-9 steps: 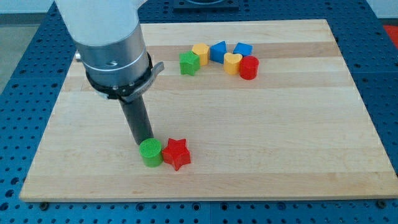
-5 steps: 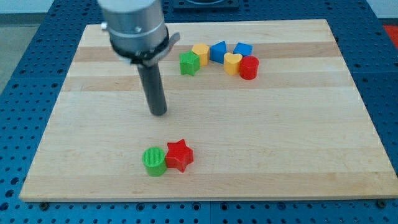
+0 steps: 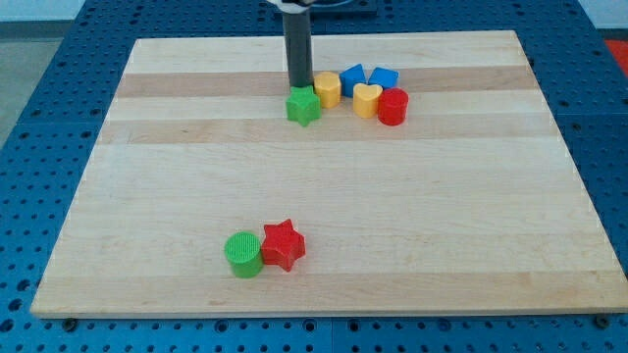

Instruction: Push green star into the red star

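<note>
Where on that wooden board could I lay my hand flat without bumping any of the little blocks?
The wide middle band, between the green star up top and the green cylinder with the red star near the bottom, is bare. So are the view's left and right sides. It is crowded at the top, where my tip sits behind the green star beside the yellow, blue and red blocks.

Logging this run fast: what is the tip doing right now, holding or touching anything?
My tip: no gripper, holds nothing; it sits at the top edge of the green star block, apparently touching it.
</note>
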